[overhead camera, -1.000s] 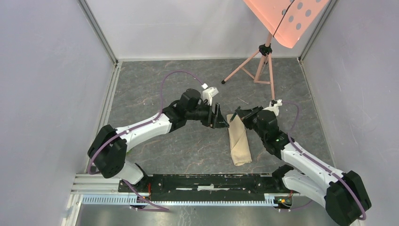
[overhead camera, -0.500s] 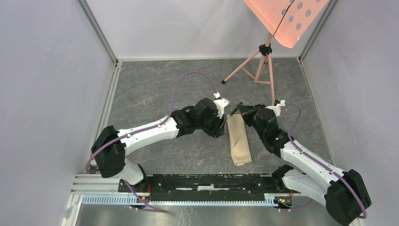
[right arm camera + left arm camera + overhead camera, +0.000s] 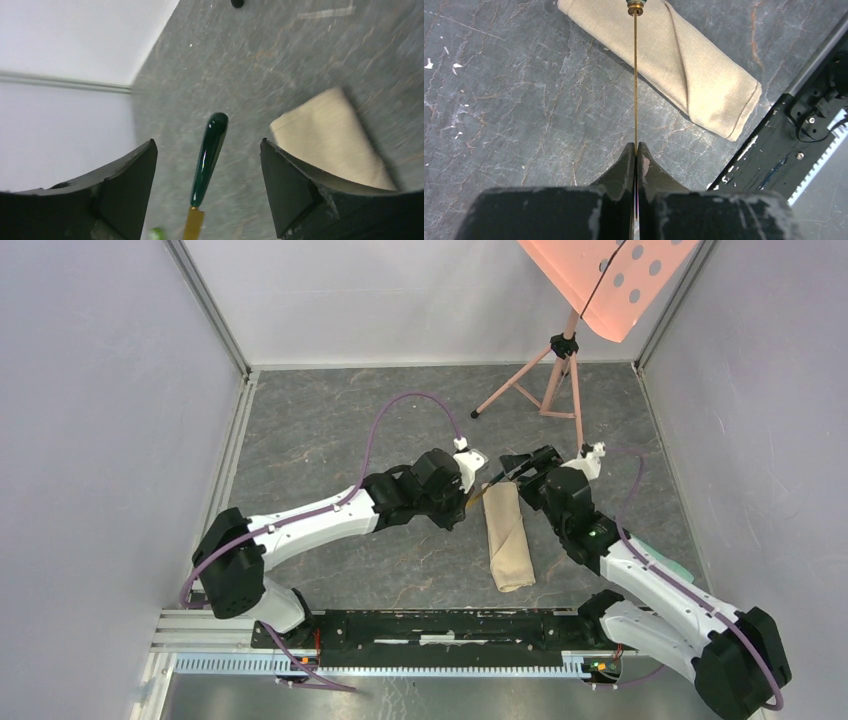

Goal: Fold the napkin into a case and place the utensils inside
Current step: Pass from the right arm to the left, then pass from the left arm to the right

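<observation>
The napkin [image 3: 508, 540] lies folded as a long beige case [image 3: 674, 60] on the grey table, between the two arms. One of the utensils [image 3: 490, 487], with a thin gold blade [image 3: 635, 75] and a dark green handle [image 3: 209, 155], hangs in the air over the case's far end. My left gripper [image 3: 635, 145] is shut on the gold blade, which I see edge-on. My right gripper [image 3: 206, 143] stands open around the green handle, its fingers apart from it on both sides. In the top view the left gripper [image 3: 468, 498] and right gripper [image 3: 515, 465] nearly meet. No other utensil shows clearly.
A pink tripod stand [image 3: 545, 380] with an orange perforated panel [image 3: 610, 280] stands at the back right. A black rail [image 3: 440, 630] runs along the near edge. Something mint-green [image 3: 668, 564] peeks out beside the right forearm. White walls close in on three sides.
The left gripper turned beside the utensil and shut on its gold blade. The right gripper, shut on the green handle before, has opened and let it go.
</observation>
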